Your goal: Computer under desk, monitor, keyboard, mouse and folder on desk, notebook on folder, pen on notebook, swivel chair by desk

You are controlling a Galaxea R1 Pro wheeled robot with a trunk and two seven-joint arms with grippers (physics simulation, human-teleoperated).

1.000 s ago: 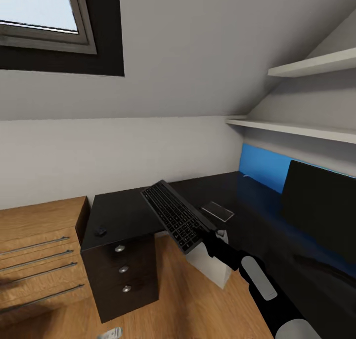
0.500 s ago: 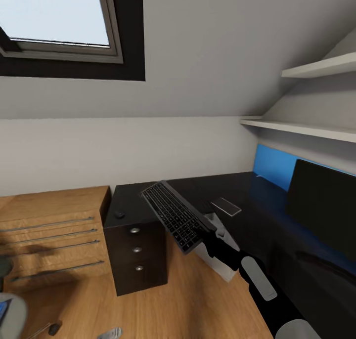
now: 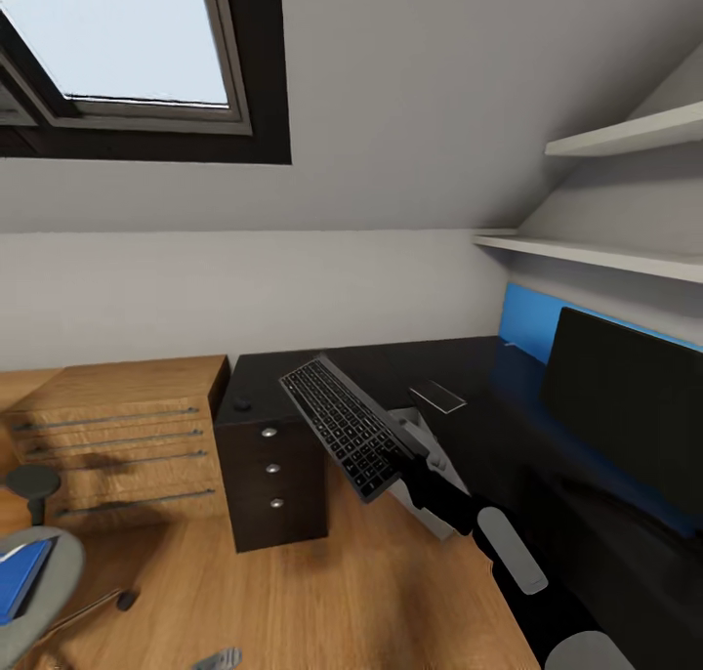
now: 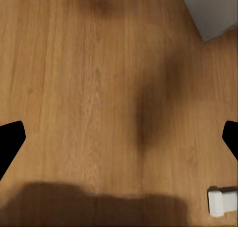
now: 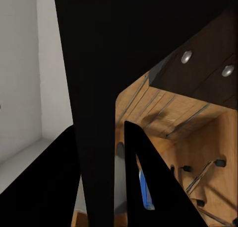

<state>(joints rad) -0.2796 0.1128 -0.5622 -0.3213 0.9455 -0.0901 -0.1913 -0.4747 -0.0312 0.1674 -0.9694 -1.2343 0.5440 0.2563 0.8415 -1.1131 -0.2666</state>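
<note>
My right gripper (image 3: 408,458) is shut on the near end of the black keyboard (image 3: 342,426), holding it tilted in the air over the floor in front of the desk (image 3: 391,367). In the right wrist view the keyboard (image 5: 104,63) runs as a dark slab between the fingers (image 5: 148,187). The black monitor (image 3: 625,406) stands on the desk at the right. A thin dark notebook (image 3: 436,396) lies on the desk top, and the small mouse (image 3: 241,404) sits at its left corner. The blue folder (image 3: 20,577) lies on the swivel chair (image 3: 49,563) at the lower left. My left gripper (image 4: 119,137) hangs open over the wood floor.
Black drawers (image 3: 273,475) with silver knobs stand under the desk's left end, beside a wooden drawer chest (image 3: 127,426). A white box-shaped object (image 3: 430,455) is behind the keyboard. Wall shelves (image 3: 605,255) hang over the desk. A small white object (image 4: 220,202) lies on the floor.
The camera has turned, so the whole picture shifted right and the swivel chair with the blue folder came into sight. The keyboard stays in my right gripper at the same tilt.
</note>
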